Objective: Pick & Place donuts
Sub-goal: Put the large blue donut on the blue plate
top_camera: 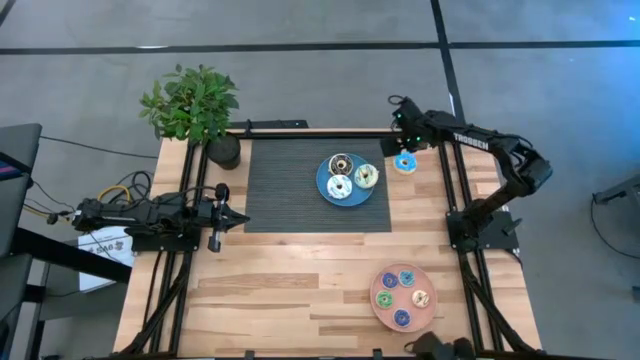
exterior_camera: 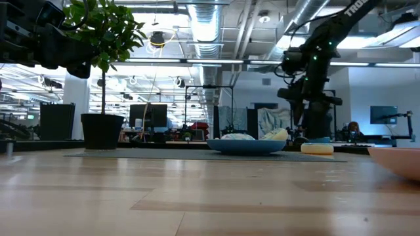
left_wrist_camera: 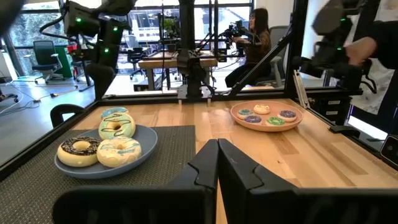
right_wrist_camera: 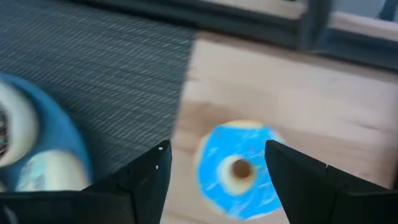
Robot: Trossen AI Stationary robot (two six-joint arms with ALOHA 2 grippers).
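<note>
**Inspector:** While the right arm reaches over the far right part of the wooden slatted counter (top_camera: 300, 270), report its end effector.

**Assistant:** The right end effector (right_wrist_camera: 217, 163) hangs directly above a turquoise-iced ring donut (top_camera: 405, 163). That donut lies flat on bare wood, just beside the right edge of the dark ribbed rectangular mat (top_camera: 290, 185). In the right wrist view the fingers stand wide, one on each side of the donut, and nothing is held.

**Inspector:** Contact with the donut?

**Assistant:** I cannot tell whether the fingertips touch it or the wood.

**Inspector:** Other donuts relative to the mat?

**Assistant:** A flat round blue plate (top_camera: 324, 186) sits on the mat's right half. It carries three larger donuts: a dark-brown-iced donut (top_camera: 341, 163), a white-and-green-iced donut (top_camera: 366, 176) and a pale blue-streaked donut (top_camera: 339, 187). They lie touching or nearly so. A flat round pink plate (top_camera: 378, 312) sits well apart from the mat, near the counter's front right corner, holding five small donuts (top_camera: 403, 296) in blue, green and tan icing.

**Inspector:** Left arm?

**Assistant:** It waits level off the mat's left edge. The left end effector (top_camera: 238, 218) points toward the mat, its fingers pressed together on nothing.

**Inspector:** Anything else?

**Assistant:** A green leafy plant in a black pot (top_camera: 200, 110) stands at the mat's far left corner. A seated person (left_wrist_camera: 252, 46) shows in the room beyond.
</note>
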